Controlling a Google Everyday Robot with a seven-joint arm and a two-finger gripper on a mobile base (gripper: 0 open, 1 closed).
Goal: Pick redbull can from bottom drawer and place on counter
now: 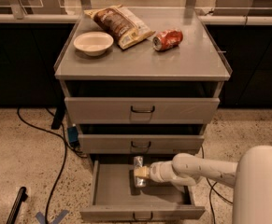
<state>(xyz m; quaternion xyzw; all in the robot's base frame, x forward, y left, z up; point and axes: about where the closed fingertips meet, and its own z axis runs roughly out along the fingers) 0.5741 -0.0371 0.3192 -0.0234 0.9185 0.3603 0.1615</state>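
Note:
The bottom drawer (112,195) is pulled open at the foot of the grey cabinet. The redbull can (138,163) is held upright above the drawer's floor, near the back middle, slim and silvery. My gripper (140,172) reaches in from the right on a white arm and sits around the can's lower half, shut on it. The counter (182,59) is the cabinet's flat grey top, above the two shallower drawers.
On the counter lie a white bowl (93,43), a brown chip bag (119,24) and a red soda can (168,39) on its side. Black cables (56,139) run over the speckled floor at the left. My white arm base (259,185) fills the lower right.

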